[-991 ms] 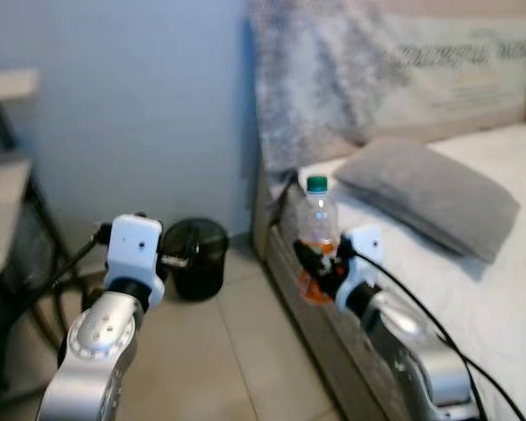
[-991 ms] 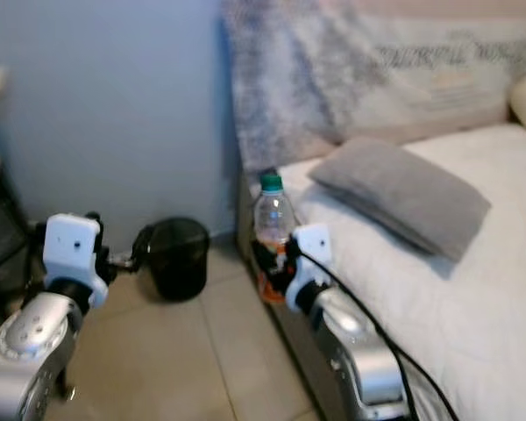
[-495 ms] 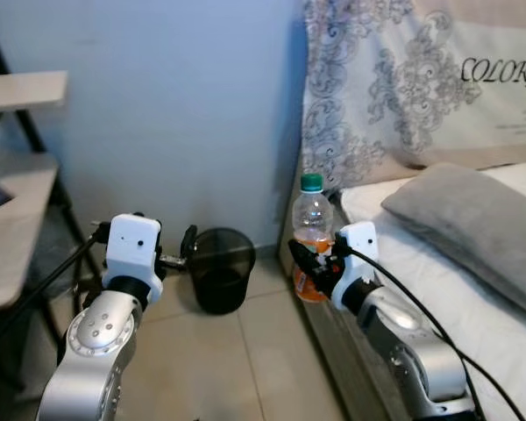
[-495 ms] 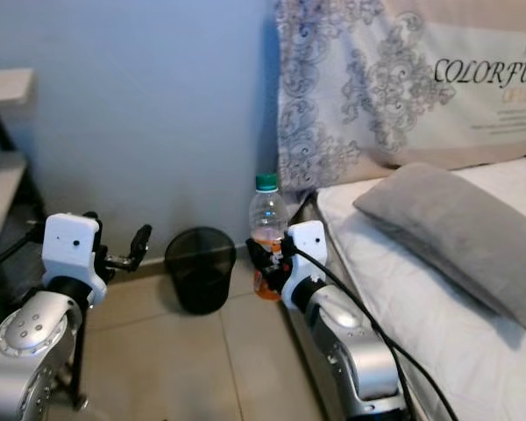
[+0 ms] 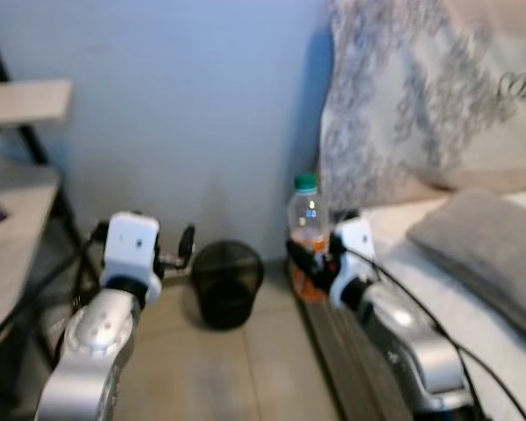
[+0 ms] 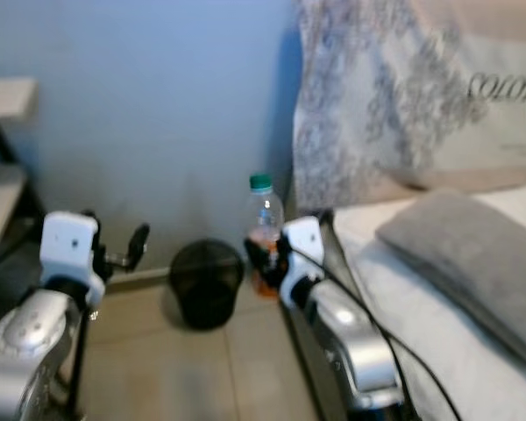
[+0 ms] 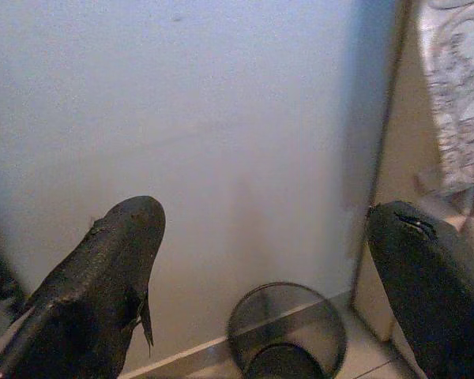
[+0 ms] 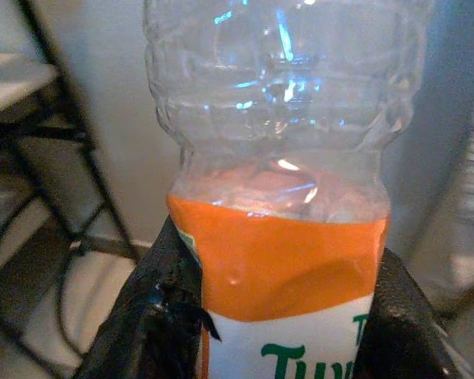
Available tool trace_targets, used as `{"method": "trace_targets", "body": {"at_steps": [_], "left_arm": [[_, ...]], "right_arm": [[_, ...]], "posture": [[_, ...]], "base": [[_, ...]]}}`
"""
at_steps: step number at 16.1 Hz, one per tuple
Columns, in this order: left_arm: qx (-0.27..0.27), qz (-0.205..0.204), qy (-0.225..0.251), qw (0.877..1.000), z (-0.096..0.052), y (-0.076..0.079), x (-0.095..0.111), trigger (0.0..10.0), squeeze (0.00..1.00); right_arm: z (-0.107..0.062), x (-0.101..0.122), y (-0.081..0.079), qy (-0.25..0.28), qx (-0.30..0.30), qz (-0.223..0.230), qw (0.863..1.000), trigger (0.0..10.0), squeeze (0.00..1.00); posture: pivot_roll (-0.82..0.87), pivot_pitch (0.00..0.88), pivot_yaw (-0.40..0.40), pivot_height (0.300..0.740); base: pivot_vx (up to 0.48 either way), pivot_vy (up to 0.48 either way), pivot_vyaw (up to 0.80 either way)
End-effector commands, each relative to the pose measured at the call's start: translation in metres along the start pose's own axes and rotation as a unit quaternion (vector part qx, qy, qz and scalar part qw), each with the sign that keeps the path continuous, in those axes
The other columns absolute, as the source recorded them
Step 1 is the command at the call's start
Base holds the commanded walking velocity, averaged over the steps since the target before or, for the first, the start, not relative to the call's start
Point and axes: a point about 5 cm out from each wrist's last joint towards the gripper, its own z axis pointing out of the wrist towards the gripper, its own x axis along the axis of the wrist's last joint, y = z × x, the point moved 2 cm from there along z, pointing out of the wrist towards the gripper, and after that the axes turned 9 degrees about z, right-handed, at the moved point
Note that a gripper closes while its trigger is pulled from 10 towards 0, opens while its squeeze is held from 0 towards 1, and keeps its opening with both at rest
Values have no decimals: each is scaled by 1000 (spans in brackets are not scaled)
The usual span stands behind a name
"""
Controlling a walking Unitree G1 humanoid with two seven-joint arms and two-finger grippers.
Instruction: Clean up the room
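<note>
From my head, my right gripper (image 5: 309, 260) is clamped on an upright bottle (image 5: 306, 230) beside the bed (image 5: 438, 289), with a black bin (image 5: 226, 282) on the floor by the wall. My left wrist shows my left gripper (image 7: 276, 260) spread wide above that bin. My right wrist shows both fingers (image 8: 154, 316) pressed on the bottle's orange label.

Tiled floor (image 5: 245, 368) bears 1 black mesh bin (image 5: 226, 282); bed (image 6: 438, 351) carries 1 grey pillow (image 6: 469, 254).

Both head views were blurred. The clear plastic bottle with orange label (image 8: 288, 260) was cut off, its lettering unreadable past "Tuy".
</note>
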Motion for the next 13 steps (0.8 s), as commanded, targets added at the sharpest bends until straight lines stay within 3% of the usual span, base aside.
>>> {"method": "trace_targets", "body": {"at_steps": [1,4,7,9,13], "left_arm": [[-20,0,9,1000,1,9,4,10000,0],[-22,1,9,1000,1,10,4,10000,0],[-24,2,10,1000,1,10,4,10000,0],[-27,5,10,1000,2,11,4,10000,0],[-39,10,8,999,2,11,3,10000,0]], "right_arm": [[-4,0,12,-1,-22,-8,1000,10000,0],[-4,-1,14,-3,-27,-6,1000,10000,0],[-3,-2,15,-10,-29,-22,999,10000,0],[-2,-4,18,-3,-42,2,999,10000,0],[0,-7,16,-10,-35,-8,999,10000,0]], "posture": [[61,0,-51,740],[61,0,-53,740],[63,0,-53,740],[63,0,-48,740],[56,0,-29,740]], "base": [[368,0,0],[374,0,0],[372,0,694],[371,0,0],[372,0,0]]}}
